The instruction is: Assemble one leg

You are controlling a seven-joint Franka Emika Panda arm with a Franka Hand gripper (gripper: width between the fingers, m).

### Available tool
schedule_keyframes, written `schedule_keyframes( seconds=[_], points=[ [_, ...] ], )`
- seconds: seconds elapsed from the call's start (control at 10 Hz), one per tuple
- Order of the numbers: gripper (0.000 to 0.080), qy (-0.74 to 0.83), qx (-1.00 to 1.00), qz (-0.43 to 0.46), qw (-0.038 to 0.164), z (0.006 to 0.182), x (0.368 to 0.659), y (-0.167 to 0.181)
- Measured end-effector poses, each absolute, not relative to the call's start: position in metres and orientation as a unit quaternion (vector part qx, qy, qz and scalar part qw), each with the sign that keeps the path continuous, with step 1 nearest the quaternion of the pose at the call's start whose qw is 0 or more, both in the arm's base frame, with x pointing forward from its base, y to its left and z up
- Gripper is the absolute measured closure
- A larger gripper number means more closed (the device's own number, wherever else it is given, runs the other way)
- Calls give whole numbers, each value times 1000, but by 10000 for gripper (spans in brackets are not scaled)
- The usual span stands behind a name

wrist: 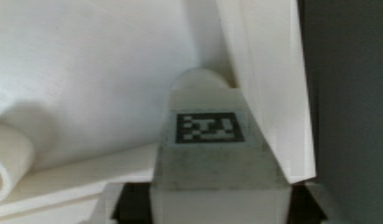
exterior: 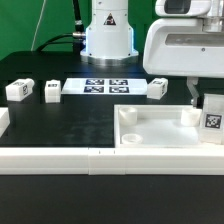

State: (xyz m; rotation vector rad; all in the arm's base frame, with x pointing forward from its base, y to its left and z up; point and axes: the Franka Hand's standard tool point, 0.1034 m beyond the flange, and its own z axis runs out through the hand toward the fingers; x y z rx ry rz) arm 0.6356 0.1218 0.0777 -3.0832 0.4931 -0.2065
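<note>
Wrist view, pincer (wrist: 209, 190) gripping leg (wrist: 213, 140), tag (wrist: 209, 127) readable

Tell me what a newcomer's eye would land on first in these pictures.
First, the pincer at the exterior view's right, shut on a tagged leg over the near right corner of the big white panel; the wrist view shows that leg close up against the panel's wall. Next, three loose legs lined up on the black table beside the marker board.
</note>
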Motion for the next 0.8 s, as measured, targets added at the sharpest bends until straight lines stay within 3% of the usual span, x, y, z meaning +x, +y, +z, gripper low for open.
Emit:
schedule_keyframes(
  seconds=[0.2,0.8],
  points=[
    [508,168,-983,-66,7,78,636,121],
    [508,537,-841,-57,28,77,632,119]
  ],
)
